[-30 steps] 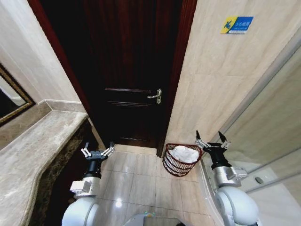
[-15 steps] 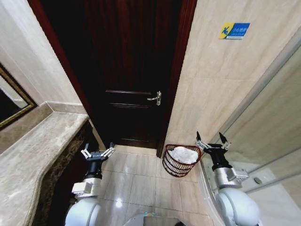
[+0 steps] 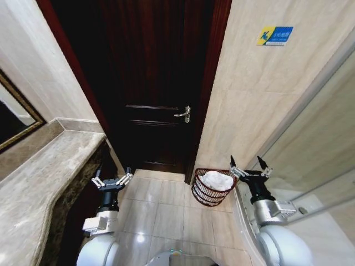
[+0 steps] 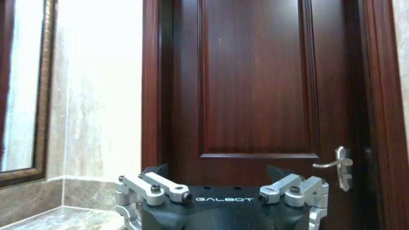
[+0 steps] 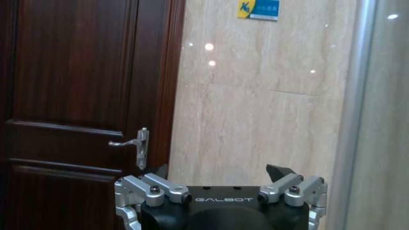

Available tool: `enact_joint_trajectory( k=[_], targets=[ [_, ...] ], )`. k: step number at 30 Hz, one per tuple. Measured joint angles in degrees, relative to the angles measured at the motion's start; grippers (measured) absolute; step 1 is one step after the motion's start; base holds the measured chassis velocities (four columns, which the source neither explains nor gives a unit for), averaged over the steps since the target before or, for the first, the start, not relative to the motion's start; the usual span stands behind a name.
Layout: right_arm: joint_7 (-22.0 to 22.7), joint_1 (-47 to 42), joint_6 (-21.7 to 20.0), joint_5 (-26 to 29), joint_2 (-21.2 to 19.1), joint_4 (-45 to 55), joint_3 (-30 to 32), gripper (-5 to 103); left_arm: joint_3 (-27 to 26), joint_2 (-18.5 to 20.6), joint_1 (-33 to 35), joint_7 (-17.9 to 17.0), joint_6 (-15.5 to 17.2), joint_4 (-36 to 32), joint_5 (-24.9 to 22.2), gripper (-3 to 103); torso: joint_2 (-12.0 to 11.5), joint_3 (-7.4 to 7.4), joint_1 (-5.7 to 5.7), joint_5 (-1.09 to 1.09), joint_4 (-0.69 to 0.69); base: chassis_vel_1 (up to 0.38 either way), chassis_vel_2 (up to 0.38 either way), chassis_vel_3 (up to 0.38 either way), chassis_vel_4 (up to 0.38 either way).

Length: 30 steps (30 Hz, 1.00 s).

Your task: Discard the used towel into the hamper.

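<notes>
— Towel (image 3: 217, 180) first: where was it?
— It lay white and crumpled inside the hamper (image 3: 204, 195), bulging just above the rim. How far down it reached was hidden by the basket's wall.

— Start nearest the robot, then.
— Both arms were raised in front of the body. The left gripper (image 3: 112, 180) stood over the floor tiles (image 3: 161, 213) beside the counter, fingers spread wide with nothing between them. The right gripper (image 3: 250, 168) was just beside the hamper's rim, on the shower side, its dark fingers likewise splayed and empty. Whether it touched the rim could not be told. In each wrist view the gripper (image 4: 219, 182) (image 5: 219, 181) was cut off by the picture's edge, so just its metal knuckles and black finger stubs showed.

— And the hamper itself?
— Round, dark red-brown wire, tapering to its base, standing on the glossy beige tiles near the foot of the door frame, close to the wall.

— The surroundings?
— A mottled stone counter (image 3: 39, 183) ran along the left, its near end cut off. Beyond stood a dark panelled wooden door (image 3: 152, 83) with a metal lever handle (image 3: 183, 113). The polished stone wall (image 3: 249, 100) carried a small blue and yellow sign (image 3: 273, 35); its lettering was too small to read.
</notes>
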Motion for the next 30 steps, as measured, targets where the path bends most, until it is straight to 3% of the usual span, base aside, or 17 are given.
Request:
enact_joint_trajectory(
  k=[17,30],
  targets=[
    [-0.03,-2.73,2.35,-0.26,0.48,-0.26,0.66,100,0.03,-0.28,1.17,-0.17,-2.36,-0.22,1.27,100,-0.32,-0.17,-0.16,-0.01,0.00,0.256,-0.260,-0.260,0.256],
    [-0.09,-3.13,3.51,-0.59,1.30,-0.97,0.41,100,0.28,-0.21,0.77,-0.26,-1.76,0.05,2.14,100,-0.44,-0.22,-0.19,0.02,0.00,0.187,-0.210,-0.206,0.170]
  ],
)
